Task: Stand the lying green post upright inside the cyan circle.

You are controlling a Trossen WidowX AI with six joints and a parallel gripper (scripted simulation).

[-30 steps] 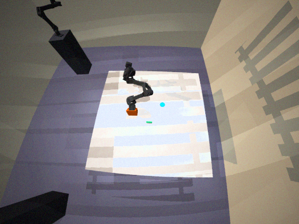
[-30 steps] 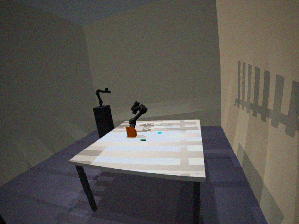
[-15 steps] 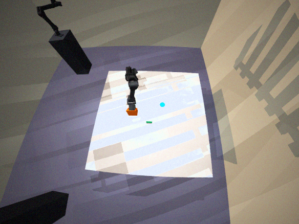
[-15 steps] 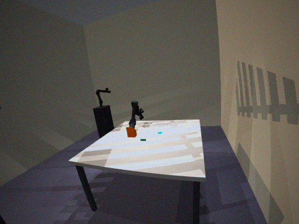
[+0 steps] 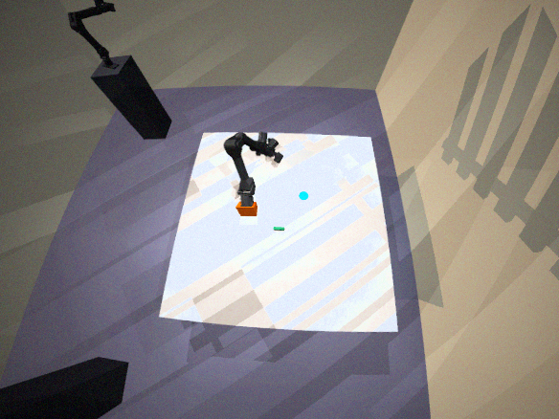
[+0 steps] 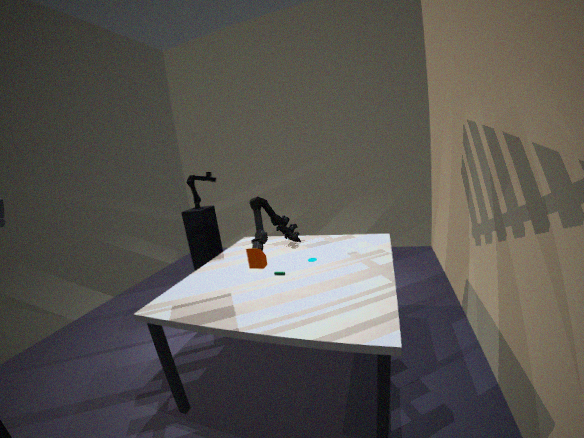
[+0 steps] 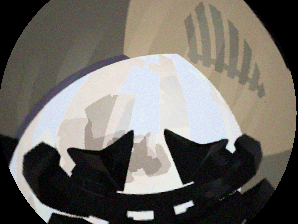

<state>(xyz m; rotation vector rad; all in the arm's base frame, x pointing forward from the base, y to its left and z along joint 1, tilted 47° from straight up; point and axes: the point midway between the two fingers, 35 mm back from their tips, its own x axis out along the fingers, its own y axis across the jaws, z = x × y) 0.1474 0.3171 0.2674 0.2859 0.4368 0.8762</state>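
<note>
A small green post (image 5: 279, 229) (image 6: 279, 273) lies flat on the white table top (image 5: 287, 287) (image 6: 310, 310), in front of the arm's orange base (image 5: 246, 209) (image 6: 256, 258). The cyan circle (image 5: 303, 195) (image 6: 312, 259) is a filled disc on the table, to the right of the base and behind the post. My gripper (image 5: 278, 158) (image 6: 296, 237) (image 7: 149, 132) hangs in the air at the back of the table, far from both the post and the circle. Its fingers stand partly open with nothing between them; the wrist view shows only table and wall past the fingertips.
A dark pedestal (image 5: 130, 96) (image 6: 202, 235) with a second small arm on top stands on the floor behind the table's left corner. A dark block (image 5: 62, 389) lies on the floor at the front left. A beige wall (image 5: 479, 191) runs along the right.
</note>
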